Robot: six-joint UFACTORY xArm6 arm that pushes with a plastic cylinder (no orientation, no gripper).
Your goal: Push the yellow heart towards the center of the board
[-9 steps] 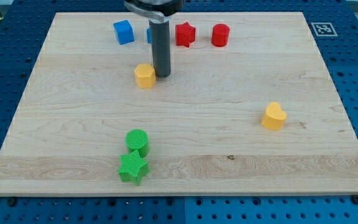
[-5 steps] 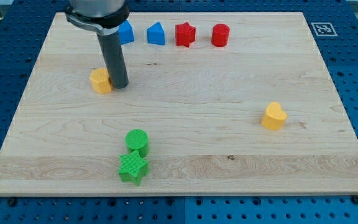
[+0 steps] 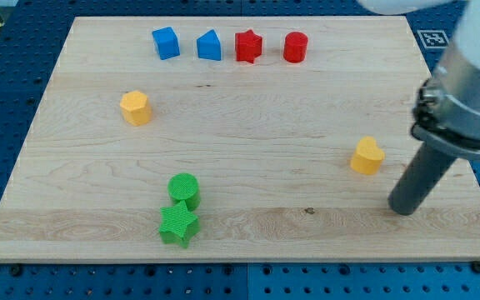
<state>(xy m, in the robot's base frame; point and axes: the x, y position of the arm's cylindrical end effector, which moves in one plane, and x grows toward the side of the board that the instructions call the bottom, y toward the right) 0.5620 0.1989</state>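
Observation:
The yellow heart [image 3: 367,156] lies on the wooden board [image 3: 248,125] at the view's right, a little below mid height. My tip [image 3: 402,209] rests on the board below and to the right of the heart, a short gap apart from it. A yellow hexagon block [image 3: 136,107] sits at the view's left.
Along the view's top stand a blue cube [image 3: 165,42], a blue block with a peaked top [image 3: 209,45], a red star [image 3: 247,46] and a red cylinder [image 3: 296,47]. A green cylinder [image 3: 184,188] touches a green star [image 3: 178,224] at the view's bottom left of centre.
My tip pushed the yellow hexagon block to the left, then left it and jumped across to the view's right, below the yellow heart. The heart has not moved.

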